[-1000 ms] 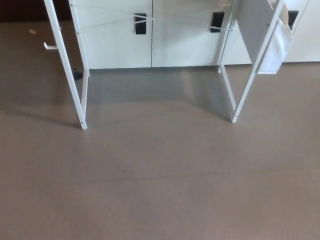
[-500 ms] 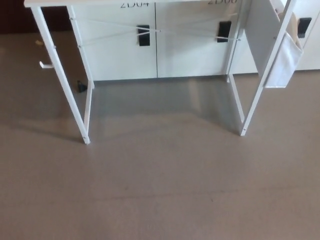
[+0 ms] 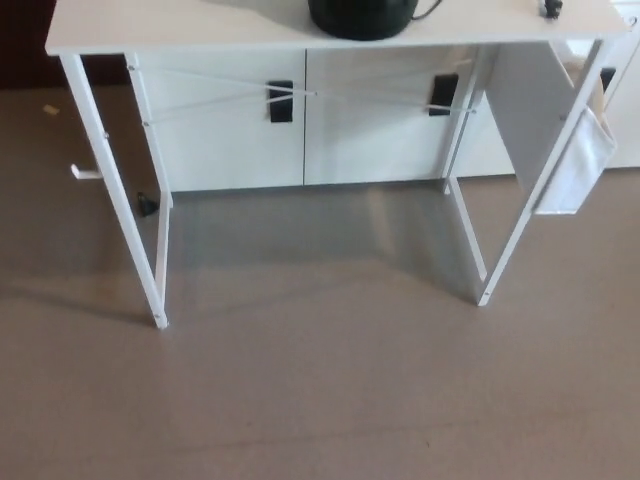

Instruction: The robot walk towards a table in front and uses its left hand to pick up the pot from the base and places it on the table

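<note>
A white table [image 3: 180, 32] on thin white legs stands ahead of me, its top showing along the upper edge of the head view. On the top sits a black round object [image 3: 362, 16], cut off by the frame, so I cannot tell pot from base. A black cable [image 3: 430, 12] runs from its right side. Neither of my hands shows.
White cabinets [image 3: 230, 140] with black handles stand behind the table. A white pouch [image 3: 578, 165] hangs at the table's right end, and a small hook [image 3: 84, 173] sticks out at its left leg. Grey-brown floor [image 3: 320, 390] lies between me and the table.
The whole picture has shifted downward as the camera moved closer to the table, bringing the table top and the black object into view. Nothing on the scene itself has moved.
</note>
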Tool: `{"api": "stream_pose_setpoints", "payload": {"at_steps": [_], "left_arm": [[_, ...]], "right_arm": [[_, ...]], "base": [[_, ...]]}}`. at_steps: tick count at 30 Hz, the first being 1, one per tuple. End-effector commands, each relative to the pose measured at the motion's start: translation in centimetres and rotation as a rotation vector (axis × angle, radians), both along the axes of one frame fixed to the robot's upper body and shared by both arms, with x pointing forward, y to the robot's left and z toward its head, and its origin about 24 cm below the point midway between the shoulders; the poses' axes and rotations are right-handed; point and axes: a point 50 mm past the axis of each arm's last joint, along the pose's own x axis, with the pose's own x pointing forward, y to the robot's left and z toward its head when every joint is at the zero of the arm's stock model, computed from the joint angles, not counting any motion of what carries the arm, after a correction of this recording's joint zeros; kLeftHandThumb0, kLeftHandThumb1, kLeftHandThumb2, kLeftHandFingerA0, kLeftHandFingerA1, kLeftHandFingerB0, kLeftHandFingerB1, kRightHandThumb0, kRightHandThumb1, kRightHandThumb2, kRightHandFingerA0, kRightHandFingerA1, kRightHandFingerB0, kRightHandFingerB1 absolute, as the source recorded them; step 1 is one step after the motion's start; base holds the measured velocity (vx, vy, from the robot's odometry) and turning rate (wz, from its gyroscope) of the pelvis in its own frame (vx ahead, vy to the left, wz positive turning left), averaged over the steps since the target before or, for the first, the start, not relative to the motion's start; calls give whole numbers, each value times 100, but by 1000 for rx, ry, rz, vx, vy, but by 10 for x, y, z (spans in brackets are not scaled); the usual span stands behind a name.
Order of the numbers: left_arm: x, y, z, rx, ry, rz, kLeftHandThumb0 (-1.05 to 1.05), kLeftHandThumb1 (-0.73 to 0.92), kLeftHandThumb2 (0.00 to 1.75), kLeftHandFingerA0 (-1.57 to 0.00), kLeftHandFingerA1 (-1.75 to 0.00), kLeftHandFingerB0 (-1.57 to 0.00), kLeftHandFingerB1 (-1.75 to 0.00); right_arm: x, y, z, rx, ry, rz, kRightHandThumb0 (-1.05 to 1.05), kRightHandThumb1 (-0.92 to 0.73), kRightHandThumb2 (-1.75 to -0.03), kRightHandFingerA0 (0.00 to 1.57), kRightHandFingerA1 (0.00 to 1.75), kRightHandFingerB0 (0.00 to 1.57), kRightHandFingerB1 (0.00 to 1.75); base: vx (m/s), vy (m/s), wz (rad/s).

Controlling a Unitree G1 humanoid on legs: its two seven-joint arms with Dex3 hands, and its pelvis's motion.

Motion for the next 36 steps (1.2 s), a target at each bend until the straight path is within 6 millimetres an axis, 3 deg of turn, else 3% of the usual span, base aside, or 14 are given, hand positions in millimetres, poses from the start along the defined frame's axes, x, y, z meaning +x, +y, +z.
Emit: {"api": "stream_pose_setpoints", "payload": {"at_steps": [1,16,28,36], "left_arm": [[-4,3,0,1,28,4,-28,50,55,-46,-39,-29,-32],[-1,4,3,-5,0,-4,-27,50,55,-46,-40,-31,-32],[3,5,3,-7,0,2,-24,50,54,-45,-40,-31,-32],[6,5,3,-6,-7,-3,-25,49,54,-47,-40,-31,-33]], "right_arm": [[1,-5,3,-19,-12,-4,-33,-52,-55,55,43,31,34],[2,-5,3,-17,-18,-3,-33,-52,-55,55,43,31,34],[6,-4,2,-9,-10,-9,-31,-53,-56,52,42,31,34],[7,-4,1,-6,-8,-21,-33,-52,-55,53,42,31,34]], "base": [[206,48,9],[243,-99,6],[221,175,-11],[128,-50,8]]}}
